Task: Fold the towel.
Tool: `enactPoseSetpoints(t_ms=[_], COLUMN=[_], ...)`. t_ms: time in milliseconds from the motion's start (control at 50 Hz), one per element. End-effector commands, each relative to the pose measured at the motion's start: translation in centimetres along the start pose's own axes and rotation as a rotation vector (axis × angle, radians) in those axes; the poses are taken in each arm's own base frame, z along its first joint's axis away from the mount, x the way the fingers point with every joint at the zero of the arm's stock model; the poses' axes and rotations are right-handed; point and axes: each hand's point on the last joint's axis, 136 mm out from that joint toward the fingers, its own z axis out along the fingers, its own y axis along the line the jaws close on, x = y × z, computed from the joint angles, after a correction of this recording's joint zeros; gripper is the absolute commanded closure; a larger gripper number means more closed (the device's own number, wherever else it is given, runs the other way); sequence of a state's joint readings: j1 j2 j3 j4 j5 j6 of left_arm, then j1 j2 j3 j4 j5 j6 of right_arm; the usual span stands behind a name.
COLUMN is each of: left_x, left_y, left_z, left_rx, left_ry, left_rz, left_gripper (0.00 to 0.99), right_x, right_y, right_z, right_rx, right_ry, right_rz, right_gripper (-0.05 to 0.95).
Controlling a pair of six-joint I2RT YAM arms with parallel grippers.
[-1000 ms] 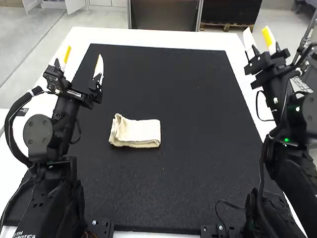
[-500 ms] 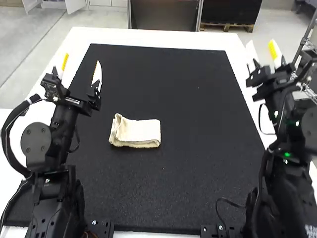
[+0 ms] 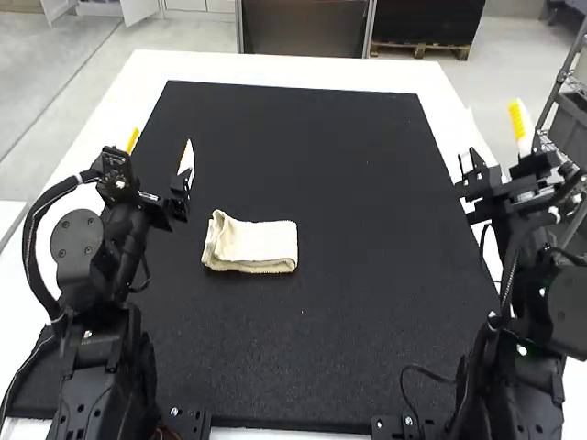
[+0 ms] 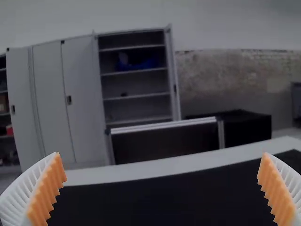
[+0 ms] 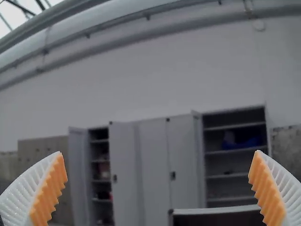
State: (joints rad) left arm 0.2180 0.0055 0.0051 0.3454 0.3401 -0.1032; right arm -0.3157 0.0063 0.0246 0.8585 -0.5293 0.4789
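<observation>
High view captures a white table (image 3: 275,71) topped by a black mat (image 3: 312,147), flanked by the left gripper (image 3: 162,139) and the right gripper (image 3: 493,107), each with jaws apart. The cream towel (image 3: 260,244) lies folded on the mat, nearer the left arm (image 3: 87,270).

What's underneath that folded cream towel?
The folded cream towel lies on the black mat, which shows all around its edges. The patch directly beneath is covered, so I can't tell whether anything flat is under there.
</observation>
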Motion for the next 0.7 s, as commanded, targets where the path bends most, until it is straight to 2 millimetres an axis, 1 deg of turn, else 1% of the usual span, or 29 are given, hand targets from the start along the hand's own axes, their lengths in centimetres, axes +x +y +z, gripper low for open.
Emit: enactPoseSetpoints(t_ms=[0,60,120,240,300,480,580,640,680], left_x=[0.8,2.1,3.5,4.6,5.1,8.0,8.1,8.1,8.1], left_y=[0.2,0.1,0.1,0.2,0.1,0.0,0.0,0.1,0.3], left_z=[-0.1,-0.1,-0.3,-0.5,-0.6,-1.3,-1.4,-1.4,-1.4], left_rx=[-0.006,-0.002,-0.003,-0.007,-0.005,0.004,0.004,-0.001,-0.009], left_ry=[0.028,0.08,0.138,0.18,0.2,0.321,0.325,0.327,0.326], left_rz=[0.039,0.025,0.048,0.043,0.036,0.042,0.047,0.045,0.046], left_gripper=[0.038,0.038,0.034,0.028,0.028,0.025,0.03,0.03,0.03], right_x=[0.5,1.4,2.2,3.2,4.2,6.8,8.0,9.6,10.4], right_y=[-0.6,-1.0,-1.3,-1.9,-2.4,-3.6,-3.8,-3.9,-3.3], right_z=[-0.3,-0.4,-0.4,-0.5,-0.7,-1.3,-1.7,-2.2,-2.5], right_rx=[0.023,0.038,0.05,0.072,0.088,0.115,0.114,0.096,0.052], right_ry=[-0.001,0.031,0.059,0.102,0.144,0.26,0.312,0.38,0.413], right_rz=[0.003,0.013,0.019,0.003,-0.059,-0.189,-0.23,-0.267,-0.255], right_gripper=[0.01,0.01,0.01,0.0,0.0,0.0,0.0,-0.01,-0.01])
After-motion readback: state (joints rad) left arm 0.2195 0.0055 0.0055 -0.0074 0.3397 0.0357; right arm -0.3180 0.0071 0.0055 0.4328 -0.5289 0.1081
